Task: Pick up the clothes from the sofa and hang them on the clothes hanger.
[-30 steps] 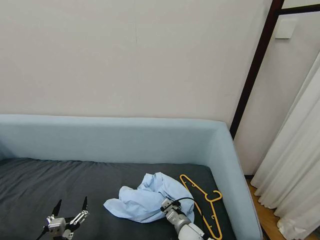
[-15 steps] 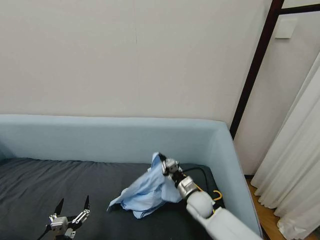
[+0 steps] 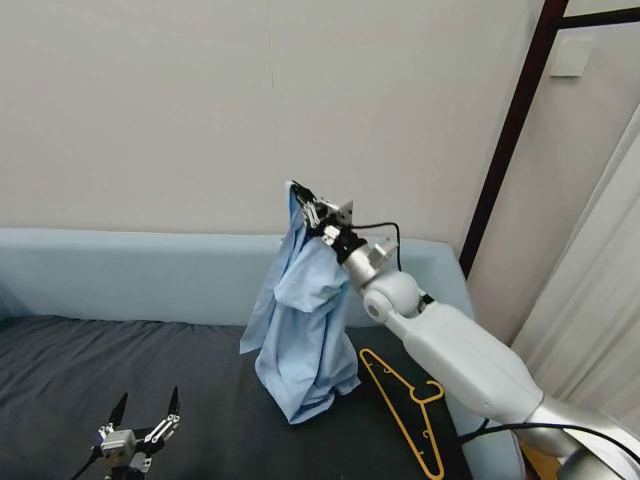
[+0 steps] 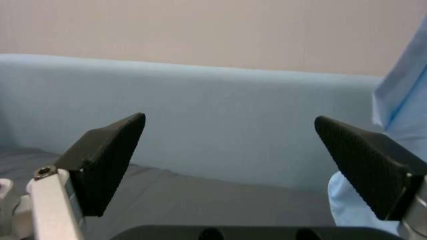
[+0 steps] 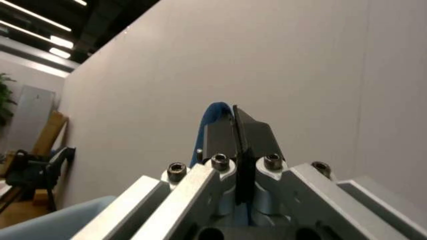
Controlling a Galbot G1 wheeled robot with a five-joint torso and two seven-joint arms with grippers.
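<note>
Wall point(image 3: 200, 110): plain, off-white, with a faint vertical seam in its upper middle part.
Post point(image 3: 510, 130): dark, slim, slightly slanted, running down from the top edge at the right end of the wall.
Switch plate point(image 3: 570, 57): pale square, just right of the post, near its top.
Curtain point(image 3: 605, 330): white, pleated, hanging at the far right.
Ceiling lights point(image 5: 33, 32): bright strips on a dark ceiling, right wrist view.
Plant point(image 5: 5, 100): green leaves, far off.
Chair point(image 5: 33, 170): dark, below the plant; detail too small to tell.

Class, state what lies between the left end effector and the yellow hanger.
Head view: between left end effector and hanger the blue shirt hangs down, held by the right end effector; otherwise bare dark cushion.
</note>
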